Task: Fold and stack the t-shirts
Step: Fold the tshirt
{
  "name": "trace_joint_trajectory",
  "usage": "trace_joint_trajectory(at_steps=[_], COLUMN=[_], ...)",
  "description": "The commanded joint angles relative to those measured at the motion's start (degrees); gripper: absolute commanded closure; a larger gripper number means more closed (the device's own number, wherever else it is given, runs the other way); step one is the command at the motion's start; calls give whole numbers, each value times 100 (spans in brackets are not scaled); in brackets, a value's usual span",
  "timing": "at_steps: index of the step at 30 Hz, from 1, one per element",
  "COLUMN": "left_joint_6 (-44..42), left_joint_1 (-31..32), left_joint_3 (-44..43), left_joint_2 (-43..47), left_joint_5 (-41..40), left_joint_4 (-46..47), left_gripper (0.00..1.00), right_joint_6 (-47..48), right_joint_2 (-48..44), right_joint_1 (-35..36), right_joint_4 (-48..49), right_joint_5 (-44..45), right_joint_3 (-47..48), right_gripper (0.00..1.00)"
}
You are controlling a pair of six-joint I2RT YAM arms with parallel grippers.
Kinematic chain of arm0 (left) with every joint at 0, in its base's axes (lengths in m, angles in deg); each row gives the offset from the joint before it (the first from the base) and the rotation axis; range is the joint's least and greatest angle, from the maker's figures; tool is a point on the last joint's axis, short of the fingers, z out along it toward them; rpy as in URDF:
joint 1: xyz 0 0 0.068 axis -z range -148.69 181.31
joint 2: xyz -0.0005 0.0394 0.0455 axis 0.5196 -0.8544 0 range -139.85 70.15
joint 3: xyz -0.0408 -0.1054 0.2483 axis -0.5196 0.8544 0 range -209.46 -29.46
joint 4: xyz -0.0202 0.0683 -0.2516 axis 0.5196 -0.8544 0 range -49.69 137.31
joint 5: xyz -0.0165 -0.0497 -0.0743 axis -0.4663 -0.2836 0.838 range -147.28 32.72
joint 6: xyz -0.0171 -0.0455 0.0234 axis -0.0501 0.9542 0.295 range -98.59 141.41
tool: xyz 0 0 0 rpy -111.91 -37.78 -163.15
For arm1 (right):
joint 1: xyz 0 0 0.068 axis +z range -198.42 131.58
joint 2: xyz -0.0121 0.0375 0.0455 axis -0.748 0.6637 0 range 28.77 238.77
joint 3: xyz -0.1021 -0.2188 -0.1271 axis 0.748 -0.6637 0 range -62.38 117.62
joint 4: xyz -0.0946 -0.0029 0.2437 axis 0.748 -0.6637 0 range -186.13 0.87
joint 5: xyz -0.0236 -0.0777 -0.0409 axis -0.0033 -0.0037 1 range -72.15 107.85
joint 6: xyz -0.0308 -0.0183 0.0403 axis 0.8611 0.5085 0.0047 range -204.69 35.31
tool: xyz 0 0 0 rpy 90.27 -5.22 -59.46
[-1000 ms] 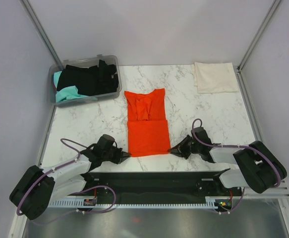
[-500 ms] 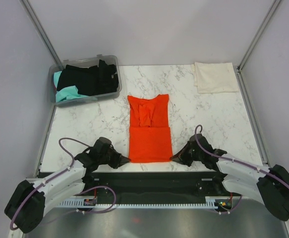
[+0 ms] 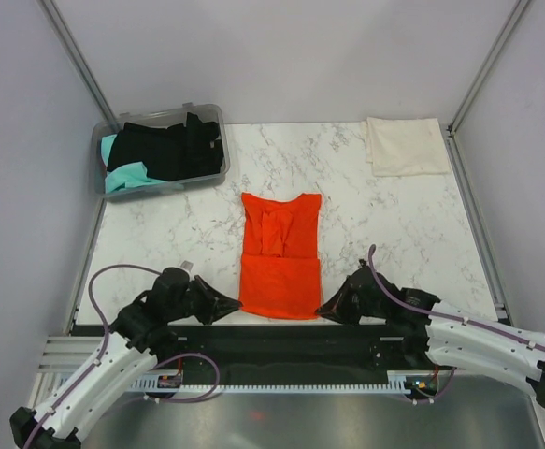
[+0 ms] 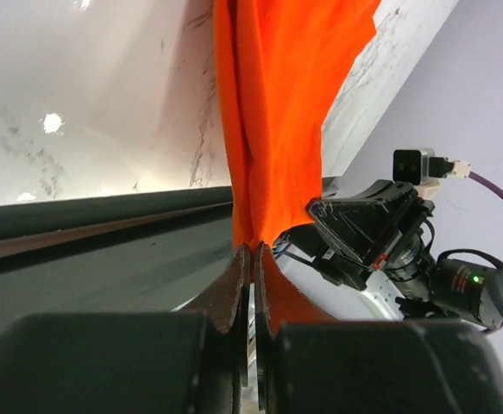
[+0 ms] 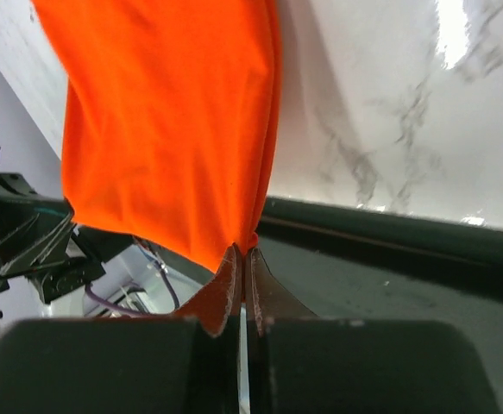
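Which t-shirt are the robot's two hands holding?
The bright orange-red t-shirt in the middle: the left gripper and right gripper each pinch a near corner. The cream t-shirt lies alone far right; the black t-shirt and teal t-shirt sit in the bin.

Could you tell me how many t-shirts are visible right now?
4: the orange-red t-shirt in the middle, the cream t-shirt folded at far right, and the black t-shirt and teal t-shirt in the bin; more may be hidden there.

Lab test booth: plain partition walls [image 3: 281, 56], marble tabletop [image 3: 394, 220]
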Motion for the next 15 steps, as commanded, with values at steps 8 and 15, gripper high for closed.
trace_joint_trajectory(at_steps=[8, 15], left_joint_6=[-360, -1000], left_joint_1=[-5, -5], left_joint_3=[-847, -1989], left_joint_2=[1308, 398], left_joint_5=[169, -358], left_joint_4=[-2017, -2388], left_gripper=[98, 98], right_joint_6=[-960, -750], right_joint_2=[-255, -18], right_joint_1=[1687, 1891], right_joint_4=[-857, -1428], right_joint_5=[1328, 2004], right_joint_3=[976, 1934], right_gripper=[100, 100])
